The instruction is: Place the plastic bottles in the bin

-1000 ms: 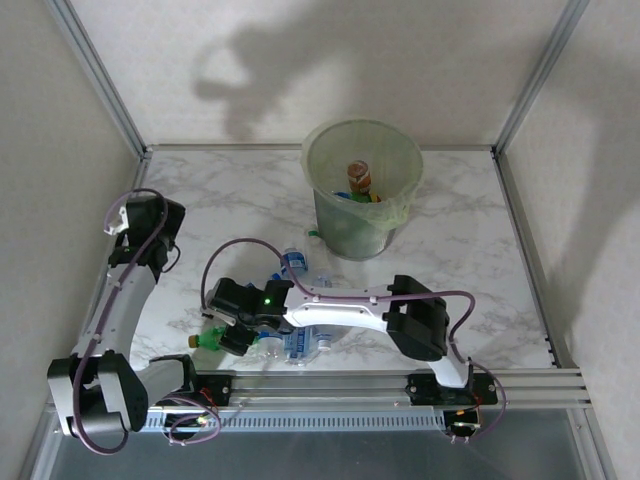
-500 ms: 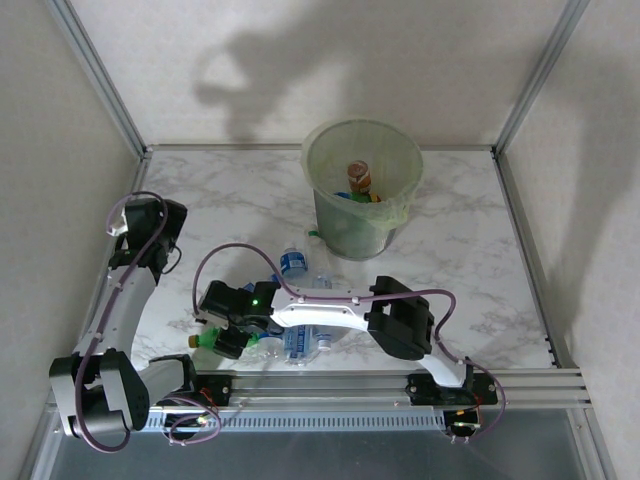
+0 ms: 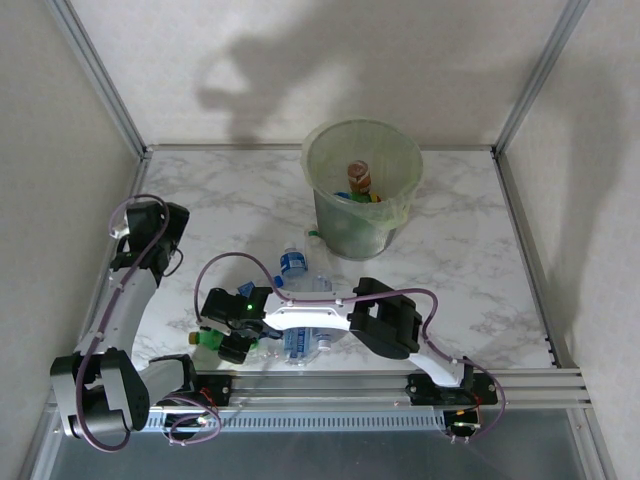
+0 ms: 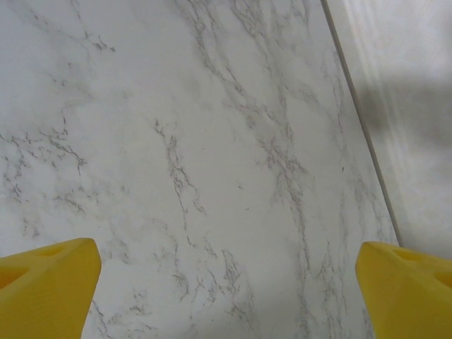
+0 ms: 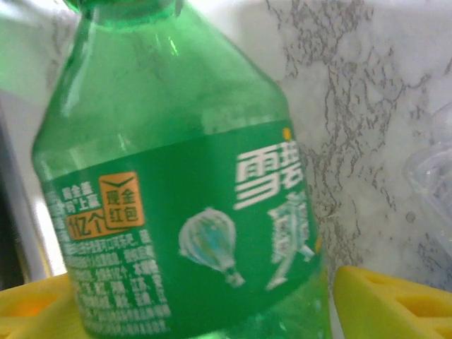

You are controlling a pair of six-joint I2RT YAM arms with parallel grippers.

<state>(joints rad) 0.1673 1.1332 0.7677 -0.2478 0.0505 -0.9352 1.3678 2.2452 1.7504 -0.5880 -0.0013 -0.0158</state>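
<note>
A: Right, nearest first: what is the right gripper (image 5: 205, 304) doing?

B: It sits low at the near edge of the marble table (image 3: 240, 195), left of centre, with a green bottle (image 5: 176, 183) between its yellow fingers (image 5: 385, 304). One finger stands on each side of the bottle, very close to it. Whether they press on it, I cannot tell.

A: And beside it?

B: Just to its right lie a few clear bottles (image 3: 300, 342) with blue labels, partly hidden by the right arm. A little farther out, one more blue-labelled bottle (image 3: 292, 262) lies right beside a clear bottle.

A: The left gripper (image 4: 226, 289)?

B: Over by the table's left edge, jaws spread wide, nothing between them, bare marble beneath.

A: And the bin (image 3: 405, 165)?

B: Farthest back, right of centre, upright, well apart from both grippers. An orange-labelled bottle (image 3: 358, 176) lies inside it among others.
</note>
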